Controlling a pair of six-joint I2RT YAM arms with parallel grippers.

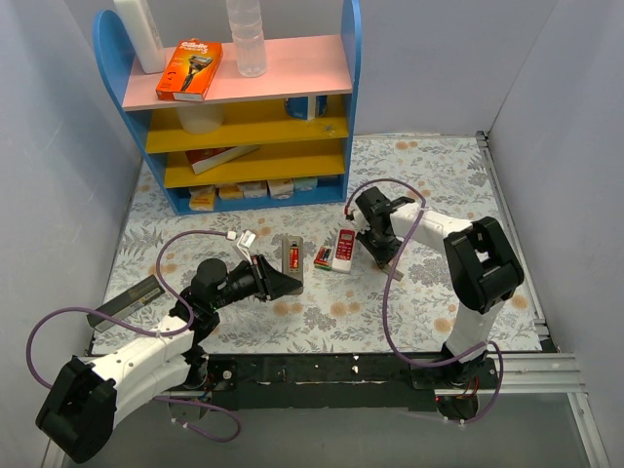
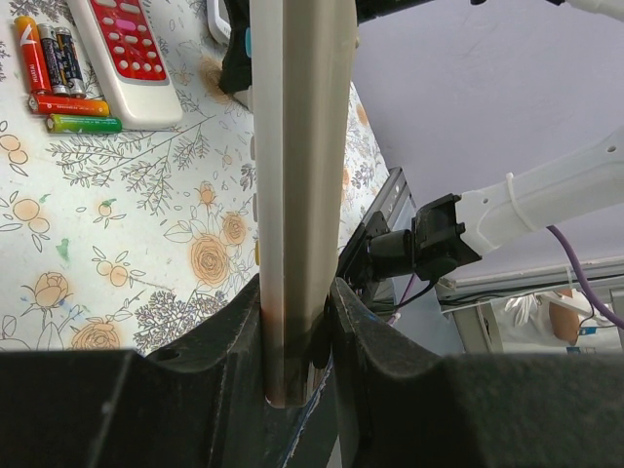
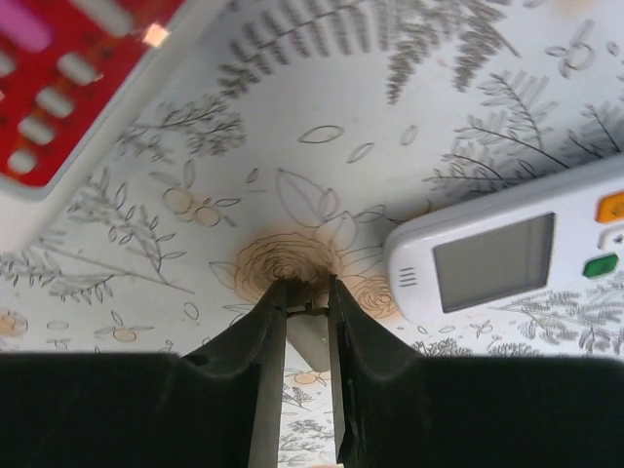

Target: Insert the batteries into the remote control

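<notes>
**Left arm presents remote as spare batteries wait just beside it**

From above, the left gripper (image 1: 289,281) is clamped on the near end of the remote control (image 1: 292,255) around the middle of the tabletop (image 1: 429,175). The remote's long axis runs from the near edge toward the far edge. Its grey upper face shows a red strip, probably a cell in the open bay. The batteries (image 1: 322,257) lie just to its right, against the red-and-white remote (image 1: 343,248). The right gripper (image 1: 382,252) hangs just right of that remote, making it the free arm and the nearer one to the loose cells.

The left wrist camera shows the remote control (image 2: 297,146) edge-on, a pale cream slab pinched tightly between the left gripper (image 2: 297,331) jaws. The batteries (image 2: 60,78), red, dark and green, lie off to its left beside the red-and-white remote (image 2: 127,54).

The right wrist camera shows the right gripper (image 3: 304,322) low over the flowered tabletop (image 3: 409,107), its jaws a narrow slit apart. Something small and pale sits at the tips, but whether it is gripped cannot be told. No battery is in this view. The red-and-white remote (image 3: 68,88) and a white remote with a grey display (image 3: 497,263) flank it.
</notes>
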